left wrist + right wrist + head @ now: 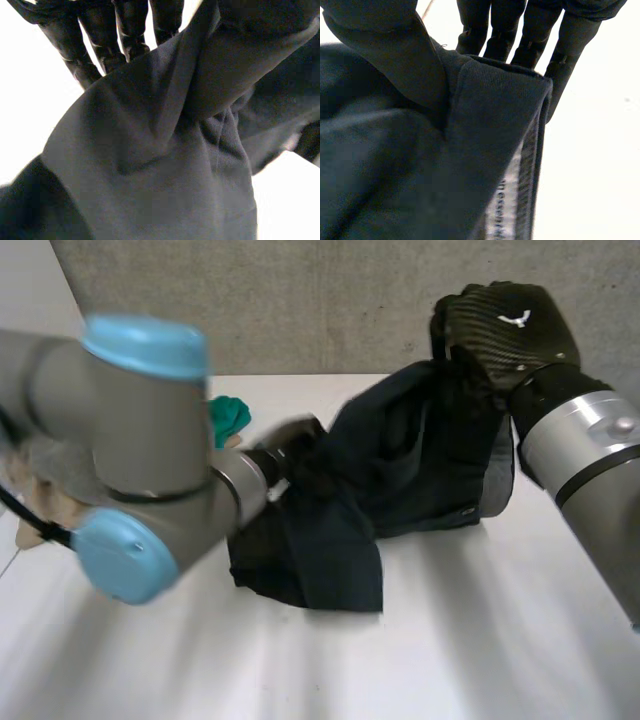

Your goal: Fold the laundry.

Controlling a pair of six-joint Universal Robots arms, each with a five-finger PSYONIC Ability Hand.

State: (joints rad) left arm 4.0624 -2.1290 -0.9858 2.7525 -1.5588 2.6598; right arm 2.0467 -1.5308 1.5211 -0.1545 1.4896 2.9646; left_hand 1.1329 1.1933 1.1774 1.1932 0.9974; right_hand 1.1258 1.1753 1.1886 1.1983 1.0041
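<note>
Left hand (102, 40): pinches dark garment (400, 460), 9 o'clock side.
Right hand (510, 325): pinches its labelled edge, 2 o'clock.
Progress: I judge nothing folded yet; all folds left.

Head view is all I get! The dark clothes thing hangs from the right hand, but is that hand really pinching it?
Observer: Yes. The right wrist view has the right hand pinching the dark garment at a hemmed edge, with the thumb on one side and the fingers on the other.
Operator: Does it have a tag?
Observer: Yes, a white label with printed letters lies on the cloth's inner face, beside that hem.
Operator: What is the left hand doing? I can't tell.
Observer: In its wrist view the left hand pinches a fold of the same garment between thumb and fingers.
</note>
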